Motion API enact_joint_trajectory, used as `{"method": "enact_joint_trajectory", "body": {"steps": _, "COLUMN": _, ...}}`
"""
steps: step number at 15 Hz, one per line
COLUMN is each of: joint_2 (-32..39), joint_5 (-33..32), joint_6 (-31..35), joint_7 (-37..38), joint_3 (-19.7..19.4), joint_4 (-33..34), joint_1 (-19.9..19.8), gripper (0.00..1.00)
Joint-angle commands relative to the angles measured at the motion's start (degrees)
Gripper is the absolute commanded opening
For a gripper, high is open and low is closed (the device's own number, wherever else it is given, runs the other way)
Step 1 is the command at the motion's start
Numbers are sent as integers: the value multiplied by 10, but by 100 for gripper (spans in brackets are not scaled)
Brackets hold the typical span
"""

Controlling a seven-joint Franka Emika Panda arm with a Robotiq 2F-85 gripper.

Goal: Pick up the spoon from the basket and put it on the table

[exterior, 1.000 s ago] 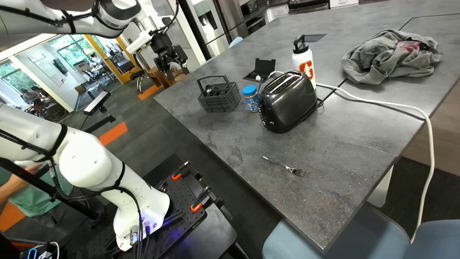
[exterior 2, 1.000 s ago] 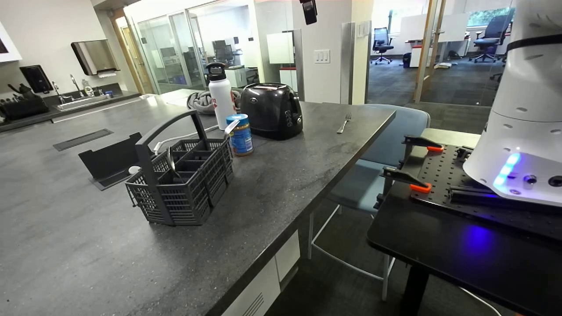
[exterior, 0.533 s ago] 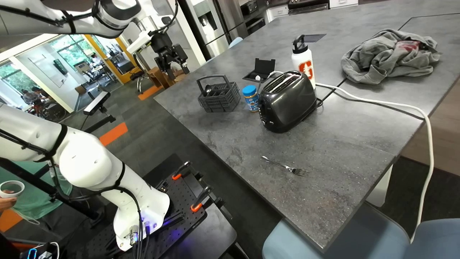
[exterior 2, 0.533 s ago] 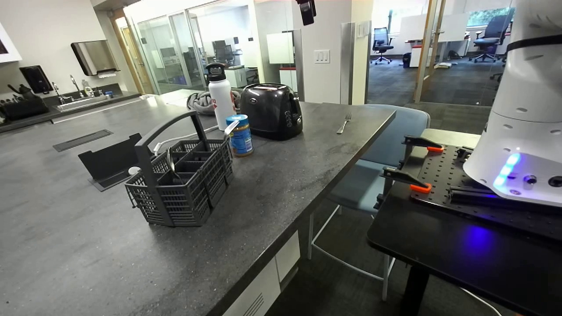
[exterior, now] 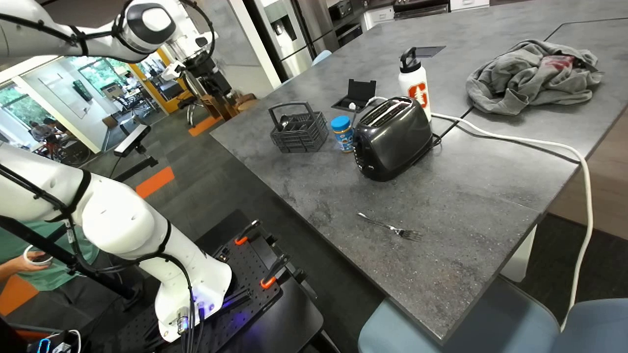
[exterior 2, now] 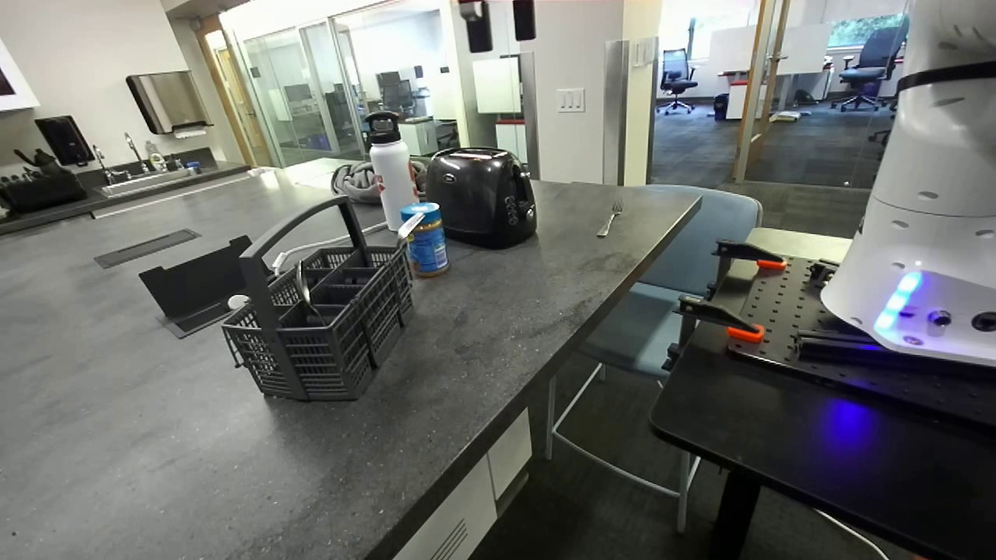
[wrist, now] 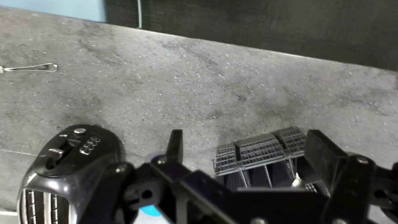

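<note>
The dark grey wire-mesh basket (exterior: 305,138) stands on the grey table (exterior: 314,196) with its handle up; it also shows in an exterior view (exterior 2: 323,362) and in the wrist view (wrist: 259,151). The silvery spoon (exterior 2: 303,285) stands tilted in a basket compartment; it is a small bright shape in an exterior view (exterior: 284,120) and the wrist view (wrist: 297,181), its lower part hidden. My gripper (wrist: 244,133) is open and empty, well above the table. In an exterior view the gripper (exterior: 224,92) is up and away from the basket; only its fingertips (exterior 2: 502,22) show at an upper edge.
A blue-lidded jar (exterior 2: 428,245), a black toaster (exterior 2: 478,198) and a white bottle (exterior 2: 393,183) stand beyond the basket. A fork (exterior: 390,227) lies near the table's edge. A flip-up lid (exterior: 361,90), white cable (exterior: 530,139) and grey cloth (exterior: 530,81) are farther back.
The arm has pulled back and the gripper has turned; it sits further left in an exterior view. Both fingertips now show at an upper edge. The basket and spoon have not moved.
</note>
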Motion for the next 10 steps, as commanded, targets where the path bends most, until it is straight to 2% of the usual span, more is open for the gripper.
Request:
{"method": "enact_joint_trajectory", "body": {"steps": 1, "joint_2": 50, "joint_5": 42, "joint_6": 150, "joint_7": 89, "joint_3": 29, "joint_4": -24, "joint_1": 4, "gripper": 100}}
{"method": "enact_joint_trajectory", "body": {"steps": 3, "joint_2": 102, "joint_5": 39, "joint_6": 246, "joint_7": 131, "joint_3": 48, "joint_4": -27, "joint_1": 3, "gripper": 100}}
{"method": "enact_joint_trajectory", "body": {"steps": 5, "joint_2": 160, "joint_5": 6, "joint_6": 324, "joint_7": 182, "joint_3": 60, "joint_4": -22, "joint_1": 1, "gripper": 100}}
{"method": "enact_joint_trajectory", "body": {"steps": 7, "joint_2": 216, "joint_5": -21, "joint_6": 387, "joint_7": 202, "joint_3": 53, "joint_4": -7, "joint_1": 10, "gripper": 100}}
{"method": "enact_joint_trajectory", "body": {"steps": 8, "joint_2": 235, "joint_5": -30, "joint_6": 411, "joint_7": 196, "joint_3": 46, "joint_4": 0, "joint_1": 18, "gripper": 100}}
{"method": "enact_joint_trajectory", "body": {"steps": 9, "joint_2": 191, "joint_5": -11, "joint_6": 382, "joint_7": 178, "joint_3": 37, "joint_4": -30, "joint_1": 26, "gripper": 100}}
{"method": "enact_joint_trajectory", "body": {"steps": 10, "joint_2": 213, "joint_5": -16, "joint_6": 402, "joint_7": 177, "joint_3": 33, "joint_4": -24, "joint_1": 30, "gripper": 100}}
